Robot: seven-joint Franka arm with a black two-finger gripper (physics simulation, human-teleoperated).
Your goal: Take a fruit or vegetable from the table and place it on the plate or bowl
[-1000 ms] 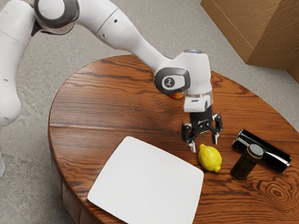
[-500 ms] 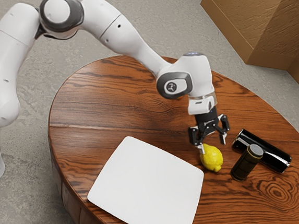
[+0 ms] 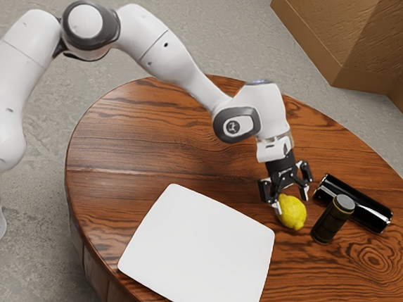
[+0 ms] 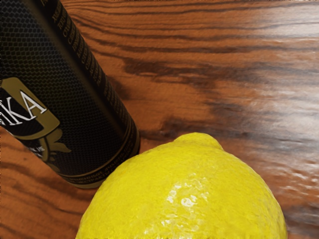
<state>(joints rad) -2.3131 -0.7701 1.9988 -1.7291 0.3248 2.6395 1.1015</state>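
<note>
On the round brown wooden table (image 3: 118,137), the flat white square plate (image 3: 196,253) lies bare toward the exterior view's left. Just right of its corner, the black two-finger gripper (image 3: 283,188) hangs with its fingers spread and nothing in them, close above the glossy yellow oval lemon (image 3: 293,213), which rests on the wood.

The lemon (image 4: 184,194) is rounded and slick. If the fingers close too high or off its middle, it will likely squirt out and roll.

Just to its right stands a dark upright cylindrical bottle (image 3: 332,219), with a glossy black tube (image 3: 356,201) lying behind it. The wrist view shows a black, gold-lettered container (image 4: 65,89) close beside the fruit, though I cannot tell which of the two it is. A wide descent could clip it, and a knocked lemon could topple the bottle. The plate appears rimless, so a careless release may let the lemon roll off.
</note>
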